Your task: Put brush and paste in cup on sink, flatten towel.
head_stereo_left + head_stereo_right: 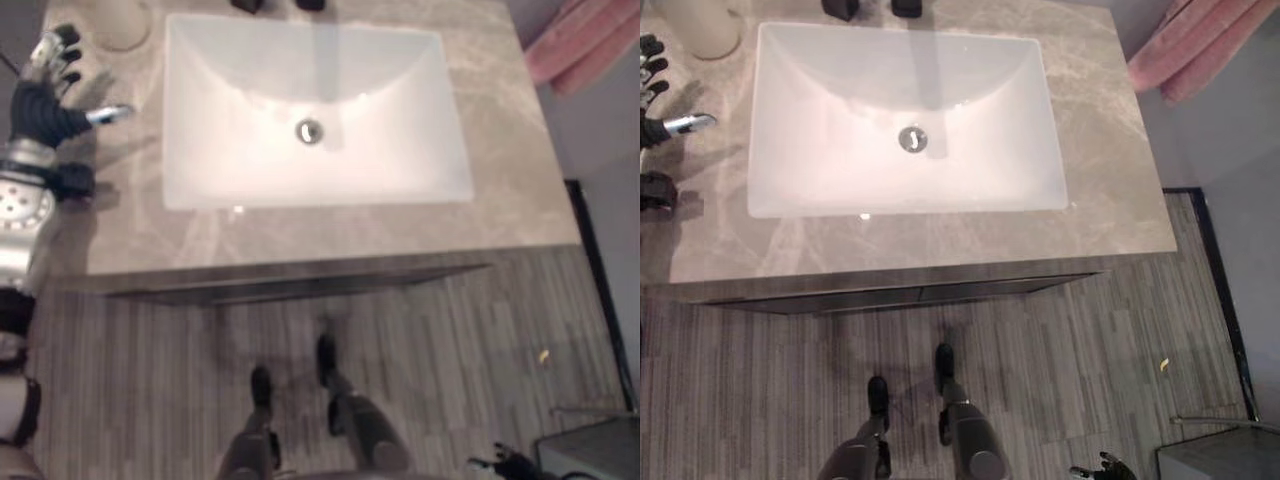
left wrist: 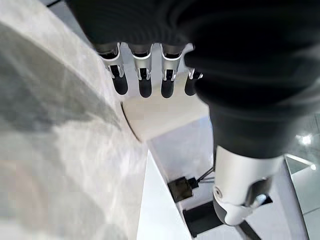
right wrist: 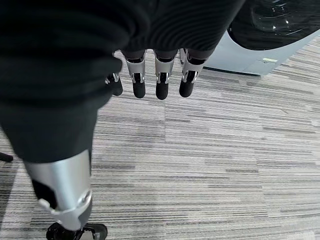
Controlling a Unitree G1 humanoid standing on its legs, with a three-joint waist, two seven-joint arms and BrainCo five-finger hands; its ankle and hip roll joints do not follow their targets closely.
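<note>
Glossy white sink point(image 1: 250, 150) – veined stone counter point(image 1: 500, 190)

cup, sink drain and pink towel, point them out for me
cup point(image 1: 702, 32): right eye view, on its side wall
sink drain point(image 1: 309, 131): left eye view, on the metal centre
pink towel point(image 1: 1200, 50): right eye view, on its folded cloth

A bathroom: white sink point(image 1: 240, 150) in marble counter point(image 1: 500, 200), pink towel point(image 1: 1200, 45).

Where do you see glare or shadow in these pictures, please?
Left eye view: a small bright glint on the sink at its front rim, and the left robot hand casts shadow on the marble counter. Left wrist view: a dark shadow band crosses the counter.
</note>
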